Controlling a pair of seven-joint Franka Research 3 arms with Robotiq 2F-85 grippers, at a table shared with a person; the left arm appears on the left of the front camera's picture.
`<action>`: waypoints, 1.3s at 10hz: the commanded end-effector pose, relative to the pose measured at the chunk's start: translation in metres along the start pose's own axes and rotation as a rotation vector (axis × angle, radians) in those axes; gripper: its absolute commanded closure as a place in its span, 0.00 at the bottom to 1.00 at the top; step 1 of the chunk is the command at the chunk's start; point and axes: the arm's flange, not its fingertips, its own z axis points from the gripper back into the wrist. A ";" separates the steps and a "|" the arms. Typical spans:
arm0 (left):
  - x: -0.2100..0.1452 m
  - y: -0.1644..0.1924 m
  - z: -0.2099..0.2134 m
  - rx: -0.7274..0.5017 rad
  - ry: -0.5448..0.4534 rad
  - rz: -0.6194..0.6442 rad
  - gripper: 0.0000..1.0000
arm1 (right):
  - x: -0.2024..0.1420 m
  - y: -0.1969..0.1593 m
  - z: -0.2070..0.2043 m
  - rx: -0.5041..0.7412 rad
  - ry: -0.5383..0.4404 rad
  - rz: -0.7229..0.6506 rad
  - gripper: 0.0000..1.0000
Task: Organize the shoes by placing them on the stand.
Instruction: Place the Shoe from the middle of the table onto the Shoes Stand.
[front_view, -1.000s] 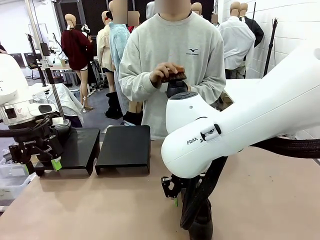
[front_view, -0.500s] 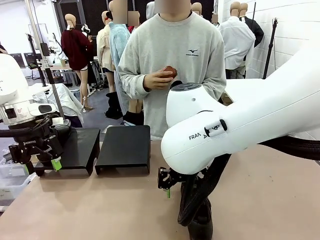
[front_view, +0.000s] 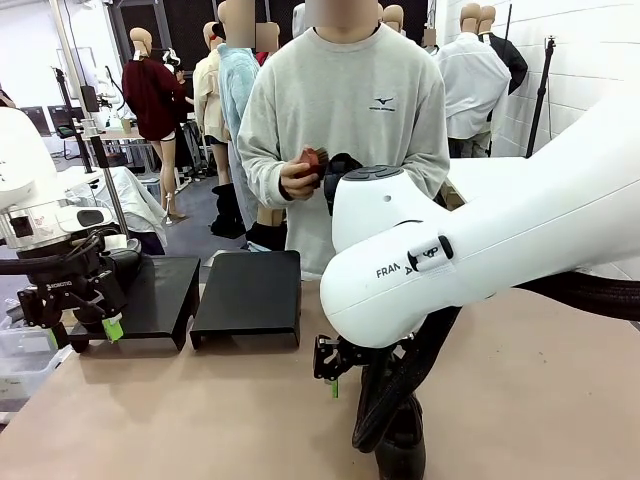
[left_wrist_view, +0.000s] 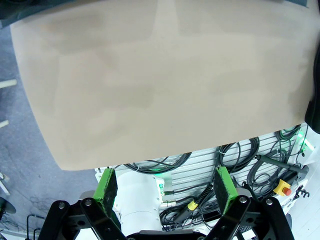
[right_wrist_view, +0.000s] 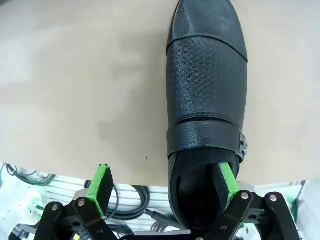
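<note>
Front cam: the right arm's big link (front_view: 480, 250) blocks most of the far-right table. The shoe (front_view: 405, 452) under it is a sliver behind the cable (front_view: 385, 400) and is clipped by the bottom edge. The right gripper (front_view: 335, 378) is mostly buried behind link and cable, with one green pad peeking out, so the finger gap is unreadable there. The person's hand (front_view: 298, 180) wraps a reddish-brown and black thing (front_view: 318, 158), half covered, can't tell what it is. Their other forearm runs behind the joint cap. The left stand (front_view: 165, 290) has its near-left corner hidden by the left gripper (front_view: 95, 330). Right wrist cam: shoe toe tip cut by the top edge, heel lost under the gripper body. One pad (right_wrist_view: 226, 177) overlaps the shoe opening, contact can't be judged.
</note>
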 end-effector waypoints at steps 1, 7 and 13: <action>0.000 0.002 -0.001 -0.002 -0.008 -0.002 0.00 | 0.002 -0.001 0.000 -0.007 -0.010 -0.003 0.00; 0.000 0.002 -0.001 -0.002 -0.008 -0.002 0.00 | -0.004 -0.077 0.078 0.206 0.024 0.091 0.00; 0.011 -0.039 -0.022 -0.101 -0.001 -0.004 0.00 | -0.012 -0.254 0.095 0.034 0.175 0.097 0.00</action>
